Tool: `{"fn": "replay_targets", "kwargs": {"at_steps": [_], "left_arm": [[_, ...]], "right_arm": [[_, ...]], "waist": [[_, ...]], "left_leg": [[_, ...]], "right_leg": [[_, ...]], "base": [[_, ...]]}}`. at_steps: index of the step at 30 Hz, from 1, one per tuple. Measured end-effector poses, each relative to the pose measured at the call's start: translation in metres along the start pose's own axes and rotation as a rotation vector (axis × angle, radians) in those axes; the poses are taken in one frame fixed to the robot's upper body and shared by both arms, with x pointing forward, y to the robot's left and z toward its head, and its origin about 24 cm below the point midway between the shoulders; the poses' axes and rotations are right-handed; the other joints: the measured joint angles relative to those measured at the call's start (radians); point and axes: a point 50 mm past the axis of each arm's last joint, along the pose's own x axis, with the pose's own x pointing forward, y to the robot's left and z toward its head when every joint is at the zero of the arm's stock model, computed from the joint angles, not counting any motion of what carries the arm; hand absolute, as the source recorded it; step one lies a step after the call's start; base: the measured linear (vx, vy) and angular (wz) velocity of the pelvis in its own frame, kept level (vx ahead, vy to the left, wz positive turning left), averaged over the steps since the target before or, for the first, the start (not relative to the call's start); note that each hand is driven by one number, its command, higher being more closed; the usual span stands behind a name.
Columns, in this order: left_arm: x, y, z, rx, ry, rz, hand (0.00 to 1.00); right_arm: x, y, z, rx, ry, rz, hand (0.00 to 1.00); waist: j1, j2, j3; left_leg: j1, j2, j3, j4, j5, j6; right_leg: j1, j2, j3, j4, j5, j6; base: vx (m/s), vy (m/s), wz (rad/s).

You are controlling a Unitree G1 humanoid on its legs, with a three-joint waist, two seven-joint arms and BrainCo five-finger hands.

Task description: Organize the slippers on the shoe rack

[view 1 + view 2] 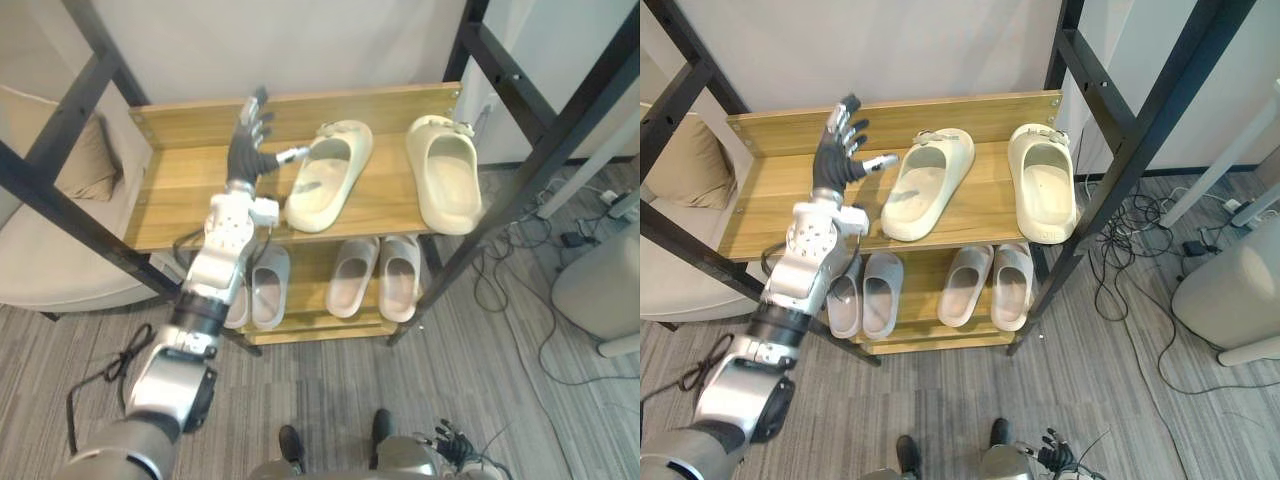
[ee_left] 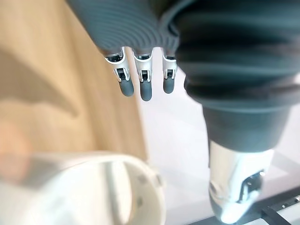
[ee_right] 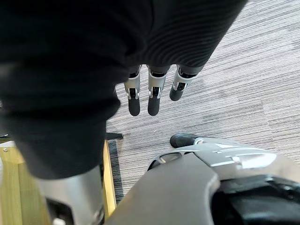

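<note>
Grey striped carpet floor [image 1: 480,380], white back wall, black metal frame posts [image 1: 560,130] crossing on both sides.

Item 1: wooden shoe rack [image 1: 190,180], two shelves, standing against the wall.

Item 2: cream slippers, count two, both on the top shelf with their strap ends toward the wall. The left cream slipper [image 1: 328,175] lies skewed, its near end swung toward the robot's left. The right cream slipper [image 1: 445,175] lies straight, apart from the first.

Item 3: pale grey slippers, count four, on the lower shelf in two side-by-side pairs. The left pair [image 1: 270,288] is partly hidden behind the forearm; the right pair [image 1: 378,277] is in plain sight.

Item 4: left hand [image 1: 245,145], raised over the top shelf beside the skewed slipper. Its fingers [image 2: 145,84] are straight and spread, clasping nothing. The thumb points at that slipper's strap end; whether it touches cannot be told.

Item 5: right hand [image 1: 452,440], low over the carpet, well away from the rack. Its fingers [image 3: 154,98] hang relaxed and empty.

Item 6: beige cushion [image 1: 85,160], count one, on a pale seat left of the rack.

Item 7: loose dark cables [image 1: 520,260] on the carpet, right of the rack.
</note>
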Motion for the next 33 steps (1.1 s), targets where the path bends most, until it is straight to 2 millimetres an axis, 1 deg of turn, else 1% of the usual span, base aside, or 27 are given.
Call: {"fn": "replay_targets", "kwargs": {"at_steps": [4, 6, 10, 14, 16, 17, 22, 33], "left_arm": [[-0.023, -0.002, -0.024, -0.106, 0.091, -0.001, 0.0], [-0.032, -0.003, -0.029, -0.156, 0.109, 0.003, 0.0], [-0.039, -0.003, -0.037, -0.196, 0.143, -0.007, 0.0], [-0.041, -0.013, -0.039, -0.207, 0.156, -0.057, 0.0], [-0.042, -0.018, -0.039, -0.226, 0.16, -0.066, 0.0], [-0.043, -0.026, -0.04, -0.236, 0.166, -0.087, 0.0], [-0.045, -0.04, -0.042, -0.239, 0.184, -0.135, 0.0], [-0.033, -0.065, -0.043, -0.241, 0.216, -0.207, 0.0]], "right_arm": [[-0.001, -0.001, -0.002, -0.011, 0.009, 0.003, 0.0], [-0.001, -0.003, -0.004, -0.02, 0.018, 0.001, 0.0], [-0.002, 0.001, -0.006, -0.078, 0.027, 0.025, 0.0], [-0.002, 0.002, -0.008, -0.08, 0.036, 0.028, 0.0], [-0.002, 0.003, -0.008, -0.081, 0.037, 0.029, 0.0], [-0.003, 0.003, -0.009, -0.082, 0.039, 0.029, 0.0], [-0.003, 0.003, -0.009, -0.09, 0.041, 0.03, 0.0], [-0.003, 0.003, -0.01, -0.086, 0.044, 0.028, 0.0]], "waist": [[0.034, -0.003, -0.012], [0.037, -0.007, -0.015], [0.041, -0.019, -0.043], [0.041, -0.034, -0.055], [0.041, -0.037, -0.059], [0.041, -0.037, -0.062], [0.04, -0.036, -0.069], [0.031, -0.038, -0.077]], "left_leg": [[0.003, 0.002, -0.003, 0.0, 0.0, 0.0], [0.008, 0.001, -0.009, 0.0, 0.0, 0.0], [0.011, 0.0, -0.014, 0.0, -0.001, -0.001], [0.011, -0.001, -0.017, 0.0, 0.0, -0.001], [0.011, -0.001, -0.017, 0.0, -0.001, -0.001], [0.011, -0.002, -0.019, 0.0, -0.001, -0.001], [0.014, -0.002, -0.021, 0.0, -0.001, -0.001], [0.011, -0.001, -0.006, -0.001, -0.002, -0.002]], "right_leg": [[0.004, 0.001, -0.001, 0.0, -0.001, 0.001], [0.012, 0.001, -0.003, -0.001, -0.002, 0.003], [0.019, 0.0, -0.006, -0.002, -0.006, 0.008], [0.022, 0.0, -0.01, -0.004, -0.007, 0.01], [0.022, -0.001, -0.01, -0.005, -0.006, 0.01], [0.025, -0.001, -0.013, -0.009, -0.006, 0.012], [0.031, 0.0, -0.018, -0.013, -0.005, 0.013], [0.017, -0.001, -0.002, -0.014, -0.005, 0.013]], "base": [[0.0, -0.002, 0.02], [-0.02, 0.001, 0.07], [0.0, 0.001, 0.04], [0.0, 0.0, 0.02], [0.0, 0.0, 0.0], [0.0, 0.004, 0.03], [0.0, 0.0, 0.02], [-0.01, 0.003, -0.04]]}}
